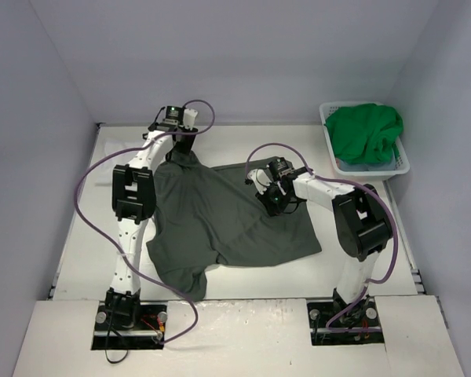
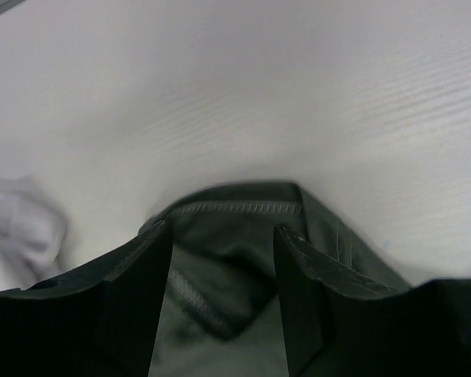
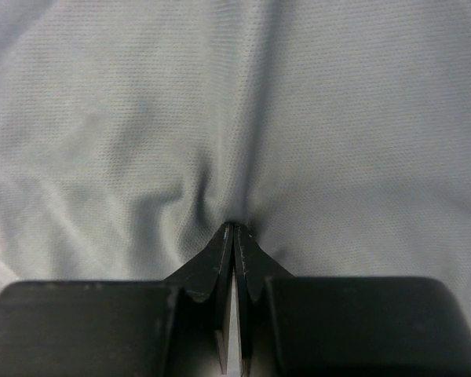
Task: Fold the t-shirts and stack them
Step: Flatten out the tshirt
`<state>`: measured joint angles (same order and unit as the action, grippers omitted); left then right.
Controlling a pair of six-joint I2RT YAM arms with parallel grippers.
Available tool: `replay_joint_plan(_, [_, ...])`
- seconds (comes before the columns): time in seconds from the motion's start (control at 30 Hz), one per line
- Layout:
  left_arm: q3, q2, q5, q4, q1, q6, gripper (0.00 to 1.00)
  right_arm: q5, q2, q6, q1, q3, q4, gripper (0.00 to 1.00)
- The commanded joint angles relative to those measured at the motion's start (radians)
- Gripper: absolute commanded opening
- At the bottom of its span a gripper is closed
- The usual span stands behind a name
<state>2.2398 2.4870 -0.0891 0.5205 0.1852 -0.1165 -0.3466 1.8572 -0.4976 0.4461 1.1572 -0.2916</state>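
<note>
A dark grey t-shirt (image 1: 220,224) lies spread out and rumpled across the middle of the table. My left gripper (image 1: 180,146) stands open at the shirt's far left corner. In the left wrist view a stitched hem of the shirt (image 2: 235,210) lies loose between the parted fingers (image 2: 224,229). My right gripper (image 1: 269,200) is shut on a pinch of the same shirt near its far right part. In the right wrist view the cloth (image 3: 337,118) puckers toward the closed tips (image 3: 234,227). A bright green t-shirt (image 1: 366,132) fills the basket, with a light blue-grey one (image 1: 359,166) under it.
The white laundry basket (image 1: 326,116) stands at the far right corner by the wall. White walls close in the table (image 1: 82,251) on three sides. A blurred white lump (image 2: 20,228) shows left of the left gripper's fingers.
</note>
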Motion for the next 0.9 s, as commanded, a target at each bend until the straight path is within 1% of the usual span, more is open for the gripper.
replay_joint_plan(0.0, [-0.038,-0.252,0.049,-0.065,0.007,-0.035,0.49,0.069,0.005,-0.001,-0.001,-0.007,0.023,0.0])
replay_joint_plan(0.1, [-0.158,-0.388,0.009,-0.051,0.007,-0.045,0.49,0.098,0.013,-0.015,-0.006,-0.017,0.04,0.0])
replay_joint_plan(0.13, [-0.231,-0.458,-0.001,-0.044,0.008,-0.051,0.49,0.115,0.013,-0.024,-0.009,-0.017,0.052,0.0])
replay_joint_plan(0.2, [-0.314,-0.532,-0.038,-0.033,0.008,-0.052,0.49,0.124,0.007,-0.032,-0.018,-0.011,0.063,0.0])
replay_joint_plan(0.23, [-0.363,-0.571,-0.058,-0.03,0.008,-0.055,0.49,0.127,0.005,-0.033,-0.03,0.004,0.065,0.0])
replay_joint_plan(0.27, [-0.461,-0.645,-0.078,-0.03,0.008,-0.057,0.49,0.123,-0.003,-0.032,-0.037,0.016,0.065,0.0])
replay_joint_plan(0.3, [-0.511,-0.68,-0.105,-0.034,0.008,-0.057,0.49,0.121,-0.004,-0.03,-0.041,0.027,0.065,0.0])
replay_joint_plan(0.33, [-0.561,-0.747,-0.116,-0.037,0.008,-0.057,0.49,0.12,-0.006,-0.03,-0.05,0.054,0.065,0.0])
replay_joint_plan(0.37, [-0.654,-0.778,-0.133,-0.04,0.008,-0.057,0.49,0.12,0.0,-0.024,-0.056,0.071,0.065,0.0])
replay_joint_plan(0.43, [-0.739,-0.851,-0.185,-0.039,0.008,-0.058,0.48,0.12,0.014,-0.016,-0.067,0.108,0.062,0.0])
replay_joint_plan(0.47, [-0.814,-0.873,-0.201,-0.039,0.01,-0.058,0.47,0.126,0.031,-0.01,-0.073,0.145,0.059,0.0])
replay_joint_plan(0.57, [-0.931,-0.918,-0.239,-0.04,0.017,-0.06,0.46,0.132,0.078,-0.006,-0.078,0.217,0.036,0.02])
replay_joint_plan(0.7, [-1.032,-0.916,-0.274,-0.065,0.039,-0.087,0.42,0.132,0.121,-0.007,-0.081,0.274,0.031,0.02])
replay_joint_plan(0.83, [-1.049,-0.838,-0.27,-0.08,0.074,-0.109,0.37,0.123,0.195,-0.005,-0.093,0.34,0.031,0.0])
replay_joint_plan(0.87, [-1.046,-0.821,-0.273,-0.079,0.079,-0.109,0.34,0.123,0.224,-0.006,-0.096,0.361,0.031,0.0])
